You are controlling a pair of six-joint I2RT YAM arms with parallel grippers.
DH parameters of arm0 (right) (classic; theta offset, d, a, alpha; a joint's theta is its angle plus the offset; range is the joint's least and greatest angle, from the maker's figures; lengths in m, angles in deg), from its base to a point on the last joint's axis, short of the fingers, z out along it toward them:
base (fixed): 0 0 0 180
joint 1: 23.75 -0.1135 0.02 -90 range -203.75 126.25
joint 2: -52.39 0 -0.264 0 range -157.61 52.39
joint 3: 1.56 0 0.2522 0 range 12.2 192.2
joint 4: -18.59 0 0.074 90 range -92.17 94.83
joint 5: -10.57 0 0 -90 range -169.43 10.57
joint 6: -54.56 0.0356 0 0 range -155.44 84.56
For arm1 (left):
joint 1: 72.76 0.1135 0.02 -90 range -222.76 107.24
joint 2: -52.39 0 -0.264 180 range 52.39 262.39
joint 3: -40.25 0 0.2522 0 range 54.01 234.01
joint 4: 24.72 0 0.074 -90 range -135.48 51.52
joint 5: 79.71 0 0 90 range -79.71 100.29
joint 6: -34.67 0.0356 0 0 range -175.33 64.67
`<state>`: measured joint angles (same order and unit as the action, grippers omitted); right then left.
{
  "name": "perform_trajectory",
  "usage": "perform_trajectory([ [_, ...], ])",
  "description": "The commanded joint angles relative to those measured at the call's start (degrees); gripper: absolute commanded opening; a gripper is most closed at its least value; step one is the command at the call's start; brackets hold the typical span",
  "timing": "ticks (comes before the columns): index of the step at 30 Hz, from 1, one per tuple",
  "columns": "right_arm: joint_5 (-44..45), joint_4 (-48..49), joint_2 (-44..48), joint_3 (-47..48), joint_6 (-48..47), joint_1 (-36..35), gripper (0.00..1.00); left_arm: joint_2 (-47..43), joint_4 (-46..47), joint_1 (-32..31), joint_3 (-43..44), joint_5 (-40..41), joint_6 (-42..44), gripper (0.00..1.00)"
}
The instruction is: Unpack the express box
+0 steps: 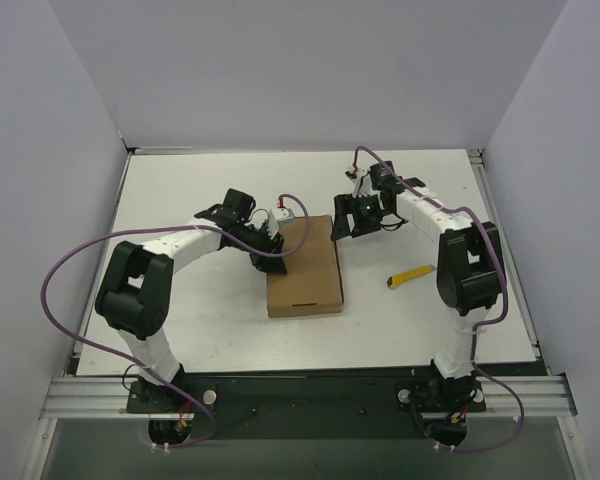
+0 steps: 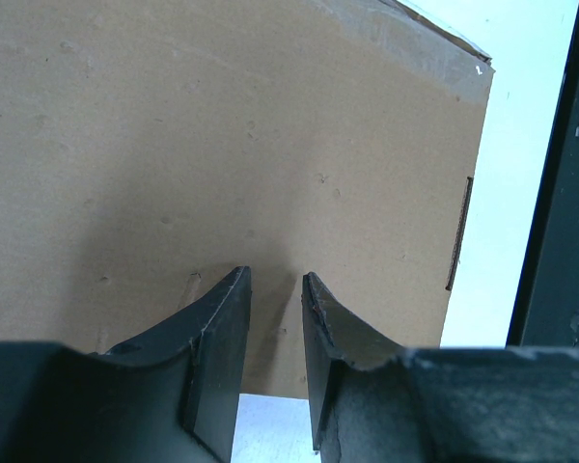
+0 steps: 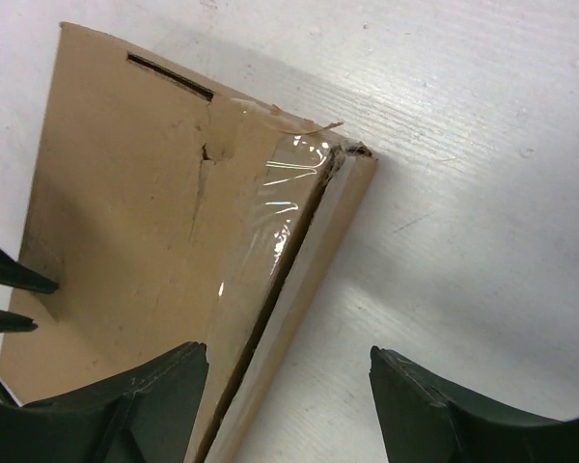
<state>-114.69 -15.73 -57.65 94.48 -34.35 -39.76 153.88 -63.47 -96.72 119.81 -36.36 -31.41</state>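
Mid desk [image 1: 180, 200] is blocked by the express box [image 1: 305, 268]. Left claw [image 2: 275, 280] hangs over its far-left corner and right claw [image 3: 282, 352] straddles its far-right edge, so approach from the far side is tight. Yellow knife [image 1: 410, 277] lies betw. box and desk's right edge. Free room: near-left and far-left desk corners. Walls [image 1: 310, 70] bound left, far, right.

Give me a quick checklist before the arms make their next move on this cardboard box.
1. Express box flat, lid closed: ok.
2. Left gripper over box top, holding nothing: ok.
3. Left gripper pressing box down: cannot tell.
4. Right gripper open, straddling the taped edge: ok.
5. Clear tape off the seam: not ok, one end peeling.
6. Yellow knife free on table, right of box: ok.
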Motion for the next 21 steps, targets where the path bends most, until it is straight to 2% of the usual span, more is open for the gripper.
perform_trajectory([
  [1, 3.79, -0.80, -2.46, 2.62, -2.12, -1.30, 0.69, 1.95, -2.87, -0.47, 1.26, 3.06, 2.45, 0.39],
  [21, 9.95, -1.50, -3.60, -1.86, -7.50, 1.16, 0.68, 2.22, -3.92, -0.64, 1.17, 4.20, 3.94, 0.39],
])
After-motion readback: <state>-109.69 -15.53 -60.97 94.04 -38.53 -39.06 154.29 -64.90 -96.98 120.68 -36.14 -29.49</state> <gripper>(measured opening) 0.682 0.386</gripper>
